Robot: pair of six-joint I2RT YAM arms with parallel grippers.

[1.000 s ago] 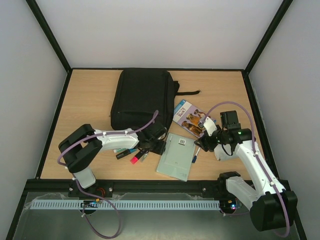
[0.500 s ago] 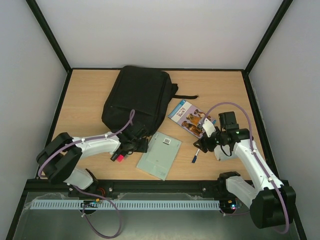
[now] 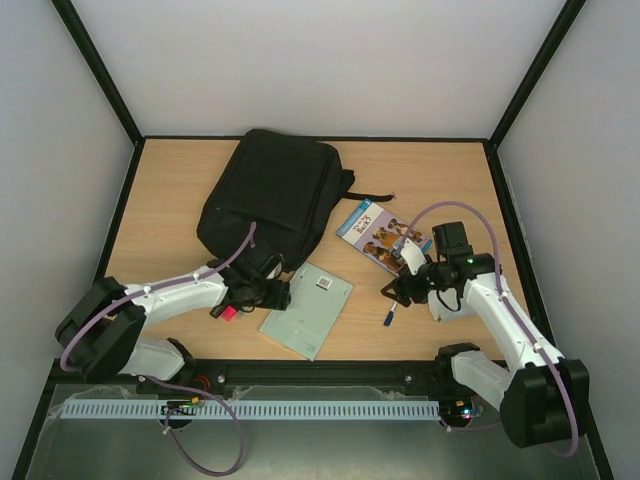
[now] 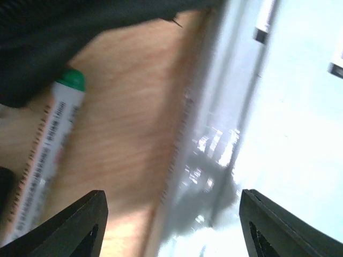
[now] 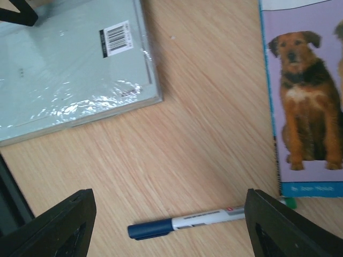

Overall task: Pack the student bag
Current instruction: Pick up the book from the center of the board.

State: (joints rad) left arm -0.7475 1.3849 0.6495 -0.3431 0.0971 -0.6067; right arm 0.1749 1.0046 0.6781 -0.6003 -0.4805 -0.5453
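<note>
The student bag [image 3: 272, 195] lies at the far-left part of the surface, its long axis running near-to-far with a slight tilt. The left fingers [image 4: 171, 219], spread wide over a notebook [image 4: 289, 134] edge, sit just beside its near end. The right fingers [image 5: 166, 211], also spread, hover over a pen [image 5: 187, 223], well apart from it.

The left wrist view is smeared: the marker [image 4: 45, 144] runs off its left edge, the bag [image 4: 80, 21] off the top. The right wrist view crops the dog book [image 5: 305, 96] at right and the notebook [image 5: 64, 69] at left. The print on the pen [image 5: 198, 220] is too small to read.
</note>
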